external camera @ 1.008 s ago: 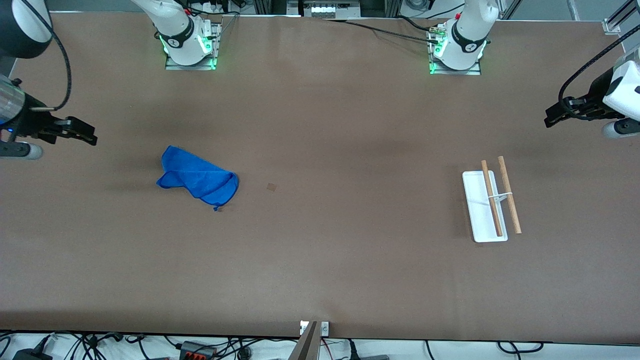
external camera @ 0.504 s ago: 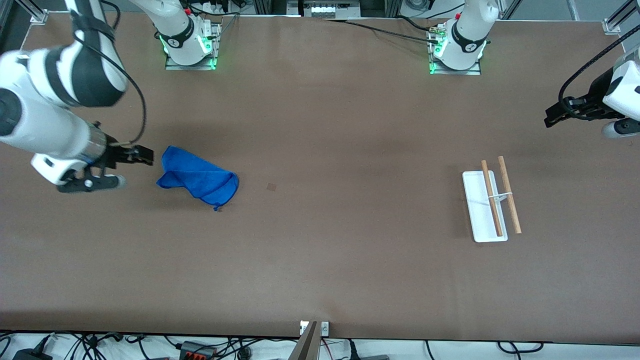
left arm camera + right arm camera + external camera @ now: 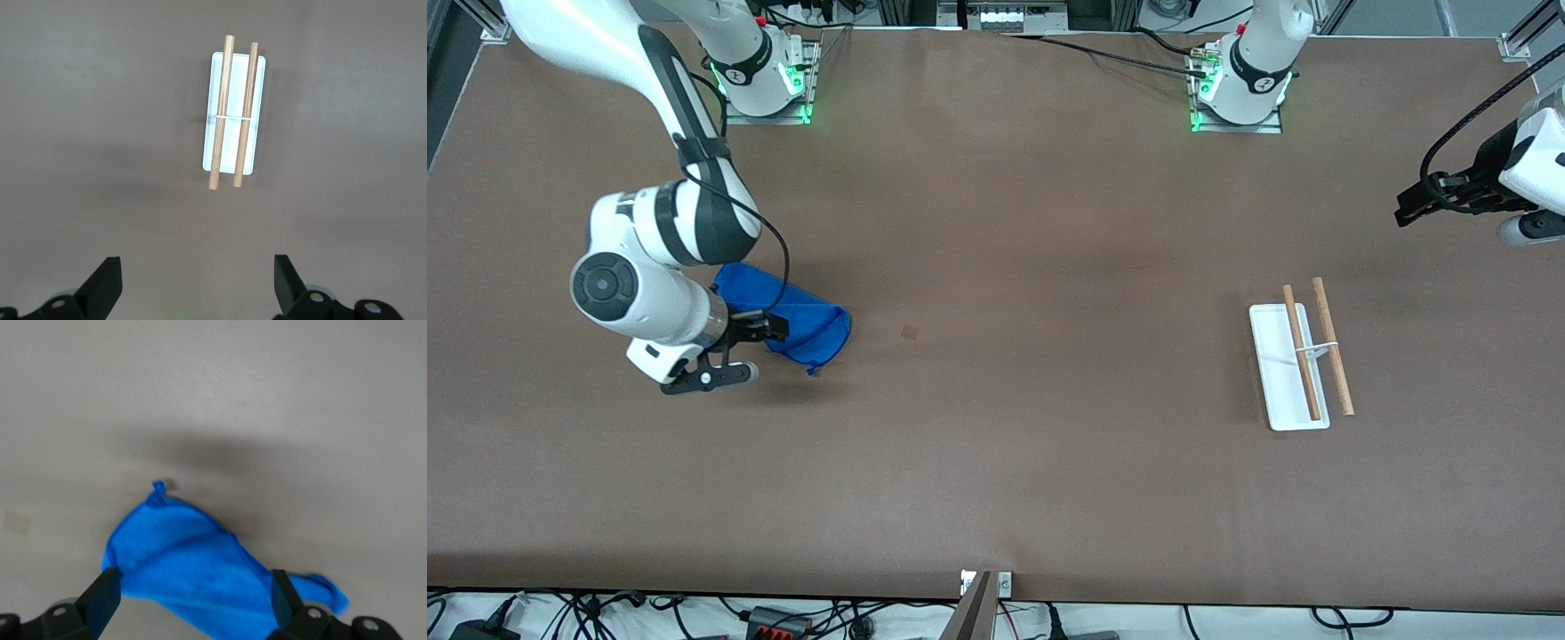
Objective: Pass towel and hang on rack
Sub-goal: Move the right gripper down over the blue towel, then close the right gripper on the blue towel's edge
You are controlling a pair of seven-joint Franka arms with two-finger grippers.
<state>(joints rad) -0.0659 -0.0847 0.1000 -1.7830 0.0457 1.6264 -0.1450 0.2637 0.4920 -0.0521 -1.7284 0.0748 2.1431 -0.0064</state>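
Right claw (image 3: 769, 325), fingers spread wide apart, hangs over the crumpled blue towel (image 3: 805, 324), which lies on the brown worktop (image 3: 1005, 462) toward the right arm's end; its fingers are not on the cloth. Left claw (image 3: 1409, 206) waits in the air at the left arm's end of the worktop, also spread open and holding nothing. Rack (image 3: 1298, 360) stands near it with both wooden rods bare, well apart from the towel.

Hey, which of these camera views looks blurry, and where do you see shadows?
Right wrist view: soft and smeared, the towel blurred between the open right gripper's fingers, a dark shadow on the table above it. Left wrist view: sharp, the rack crisp with a faint shadow beside it. Front view: evenly lit, shadow under the right gripper.
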